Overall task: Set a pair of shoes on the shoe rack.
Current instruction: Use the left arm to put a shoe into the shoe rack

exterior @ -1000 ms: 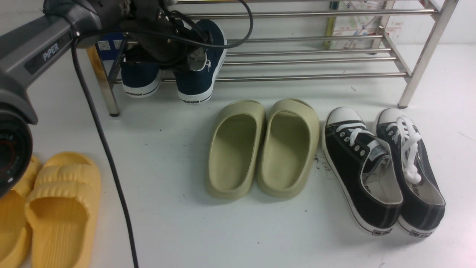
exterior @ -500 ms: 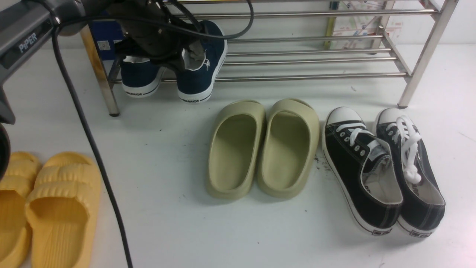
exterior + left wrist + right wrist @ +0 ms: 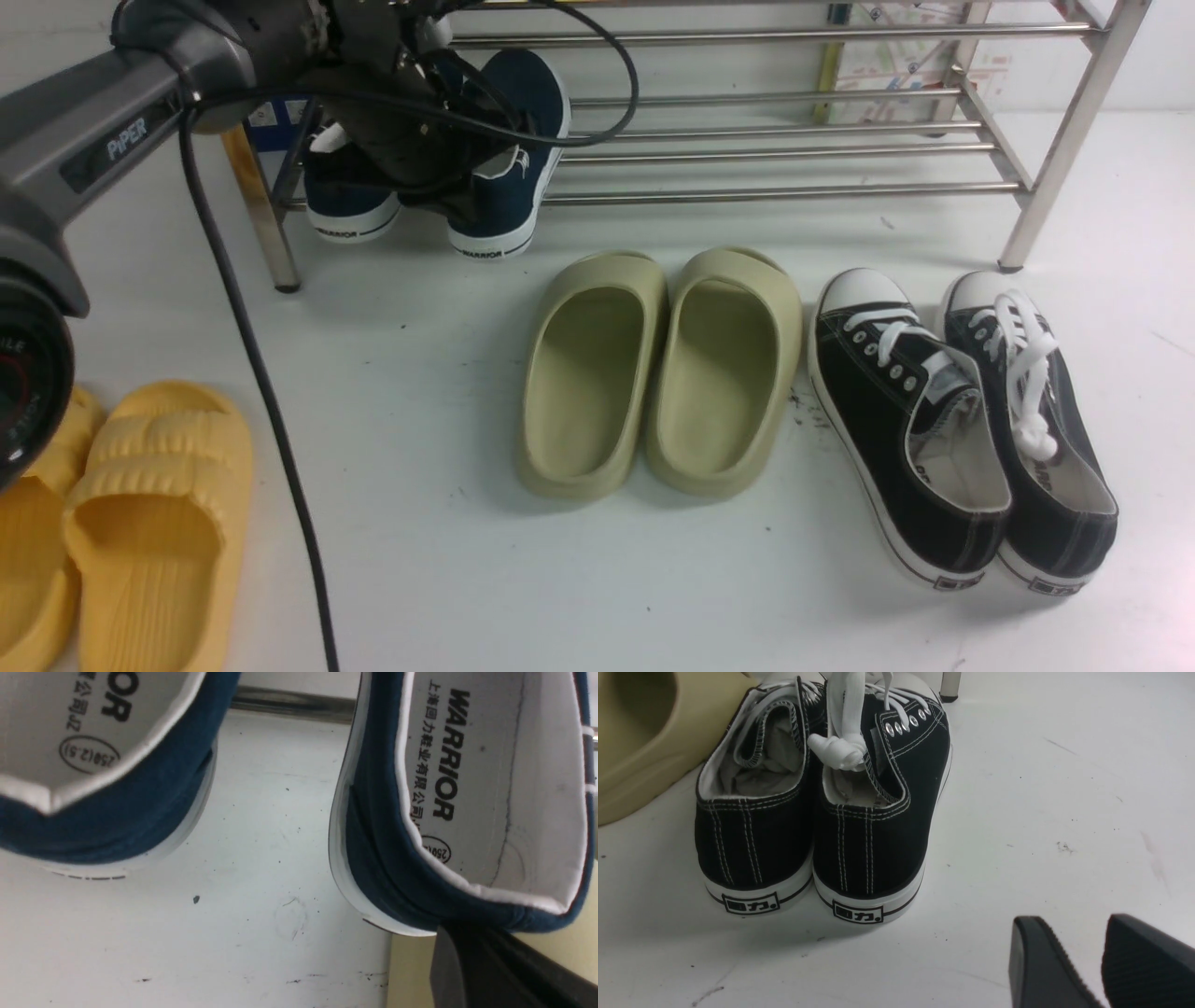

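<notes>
1. Navy canvas, white rubber: the pair of shoes (image 3: 439, 177) sits at the upper left of the front view, both toes in on the lowest tubes of the shoe rack (image 3: 794, 149), heels hanging past the front tube toward the camera.
2. Silver metal tubing: the rack spans the top of the frame, left leg just beside the shoes; the rest of its shelf shows only bare tubes.
3. Progress, as a judgement: placement looks essentially done, both shoes borne by the rack. What seems left is letting go and backing the arm away.
4. Left gripper (image 3: 439, 182): hangs over the heel openings of the pair. In the left wrist view one dark finger (image 3: 486, 970) lies just outside the heel of the right-hand shoe (image 3: 467, 812); the other finger is not seen. The gripper is shut; whether it pinches the heel cannot be told.
5. Right gripper (image 3: 1104, 961): low over the white table (image 3: 1064, 812), its two ribbed fingers a narrow gap apart, holding nothing, near the black lace-up sneakers (image 3: 817, 812).
6. Also present: olive slides (image 3: 658, 369) in the frame's centre, yellow slides (image 3: 131, 523) at lower left.
</notes>
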Robot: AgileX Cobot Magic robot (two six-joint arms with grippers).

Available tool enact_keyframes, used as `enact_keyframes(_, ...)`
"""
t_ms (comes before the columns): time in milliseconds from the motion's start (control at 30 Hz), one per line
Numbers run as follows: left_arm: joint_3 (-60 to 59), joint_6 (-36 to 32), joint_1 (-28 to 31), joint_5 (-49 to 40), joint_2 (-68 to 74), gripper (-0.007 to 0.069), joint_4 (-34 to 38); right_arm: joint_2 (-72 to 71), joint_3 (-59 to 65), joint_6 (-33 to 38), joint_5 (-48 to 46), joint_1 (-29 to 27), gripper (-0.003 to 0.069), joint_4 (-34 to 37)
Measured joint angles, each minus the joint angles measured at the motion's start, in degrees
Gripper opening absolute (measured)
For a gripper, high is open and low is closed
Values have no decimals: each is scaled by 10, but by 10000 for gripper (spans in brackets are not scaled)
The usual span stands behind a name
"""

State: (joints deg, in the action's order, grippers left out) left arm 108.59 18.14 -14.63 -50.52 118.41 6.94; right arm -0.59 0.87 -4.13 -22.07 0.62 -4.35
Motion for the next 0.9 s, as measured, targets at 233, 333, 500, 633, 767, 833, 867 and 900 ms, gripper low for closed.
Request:
enact_keyframes(233, 0, 0, 0, 11, 0, -13, 4, 0, 0, 0, 0, 0, 246, 0)
enact_keyframes(333, 0, 0, 0, 11, 0, -13, 5, 0, 0, 0, 0, 0, 246, 0)
enact_keyframes(500, 0, 0, 0, 9, 0, 6, 5, 0, 0, 0, 0, 0, 246, 0)
enact_keyframes(633, 0, 0, 0, -2, -4, 104, 3, 0, 0, 0, 0, 0, 246, 0)
enact_keyframes(767, -1, 0, 0, -30, -27, 209, 1, 0, 0, 0, 0, 0, 246, 0)
enact_keyframes(833, -1, 0, 0, -49, -48, 237, 1, 0, 0, 0, 0, 0, 246, 0)
enact_keyframes(867, -1, 0, 0, -58, -58, 244, 0, 0, 0, 0, 0, 0, 246, 0)
enact_keyframes(900, -1, 0, 0, -63, -60, 244, 1, 0, 0, 0, 0, 0, 246, 0)
